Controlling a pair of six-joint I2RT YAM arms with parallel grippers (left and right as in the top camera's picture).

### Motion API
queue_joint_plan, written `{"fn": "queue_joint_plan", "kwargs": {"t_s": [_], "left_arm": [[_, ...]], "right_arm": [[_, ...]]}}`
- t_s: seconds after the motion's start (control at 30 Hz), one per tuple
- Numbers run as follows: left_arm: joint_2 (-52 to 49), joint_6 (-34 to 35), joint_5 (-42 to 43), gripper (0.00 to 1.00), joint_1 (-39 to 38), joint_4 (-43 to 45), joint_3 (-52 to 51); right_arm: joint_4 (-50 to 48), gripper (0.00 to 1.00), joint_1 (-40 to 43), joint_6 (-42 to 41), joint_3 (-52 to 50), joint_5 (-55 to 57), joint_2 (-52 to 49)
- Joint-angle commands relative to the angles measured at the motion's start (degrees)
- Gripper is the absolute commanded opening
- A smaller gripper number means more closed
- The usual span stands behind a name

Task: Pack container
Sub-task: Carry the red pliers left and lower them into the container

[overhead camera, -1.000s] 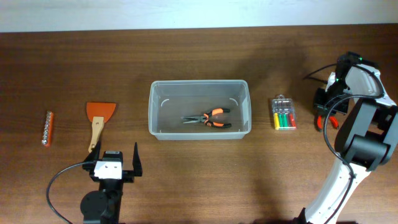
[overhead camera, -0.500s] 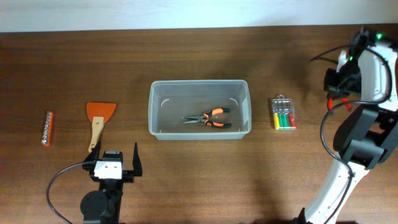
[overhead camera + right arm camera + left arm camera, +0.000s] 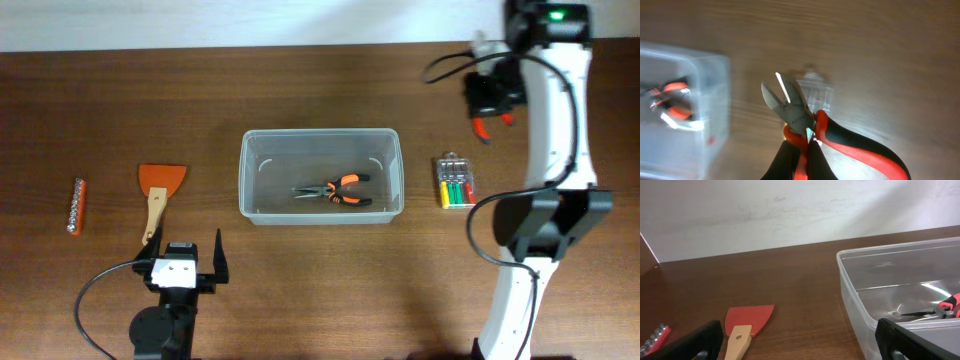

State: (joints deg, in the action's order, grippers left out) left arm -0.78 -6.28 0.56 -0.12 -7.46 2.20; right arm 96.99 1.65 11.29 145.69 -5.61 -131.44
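The container [image 3: 320,133] sits mid-table [image 3: 300,290], long side running left to right. One pair of orange-handled pliers [image 3: 335,190] lies flat on its floor.

The right gripper [image 3: 490,108] is up off the table, out past the container's far right corner. It's clamped tight on the red-and-black cutters [image 3: 790,107]. In the wrist view their blades stick out ahead, slightly apart.

Under them, pretty blurry, is the screwdriver set [image 3: 456,182], which lies just right of the container.

The left gripper [image 3: 186,250] sits near the front edge on the left, fingers spread wide apart. Just beyond it is a scraper [image 3: 158,190] with an orange blade, and further left a bit holder [image 3: 77,205].
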Motion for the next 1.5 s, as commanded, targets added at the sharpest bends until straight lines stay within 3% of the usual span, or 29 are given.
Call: {"fn": "queue_joint_plan", "kwargs": {"t_s": [0.0, 0.37, 0.57, 1.07, 1.47], "left_arm": [[0.5, -0.7, -0.4, 0.99, 0.3, 0.0, -0.3], [0.5, -0.7, -0.4, 0.99, 0.3, 0.0, -0.3], [0.5, -0.7, -0.4, 0.99, 0.3, 0.0, -0.3], [0.5, -0.7, -0.4, 0.99, 0.3, 0.0, -0.3], [0.5, -0.7, -0.4, 0.99, 0.3, 0.0, -0.3]], "right_arm": [[0.3, 0.04, -5.5, 3.4, 1.3, -1.9, 3.0], [0.1, 0.04, -24.2, 11.3, 0.7, -2.0, 4.2], [-0.7, 0.05, -30.0, 15.1, 0.0, -2.0, 4.1], [-7.1, 0.06, -31.3, 16.6, -10.8, -1.5, 3.5], [-15.0, 0.05, -31.2, 16.6, -25.0, -1.7, 3.5]]}}
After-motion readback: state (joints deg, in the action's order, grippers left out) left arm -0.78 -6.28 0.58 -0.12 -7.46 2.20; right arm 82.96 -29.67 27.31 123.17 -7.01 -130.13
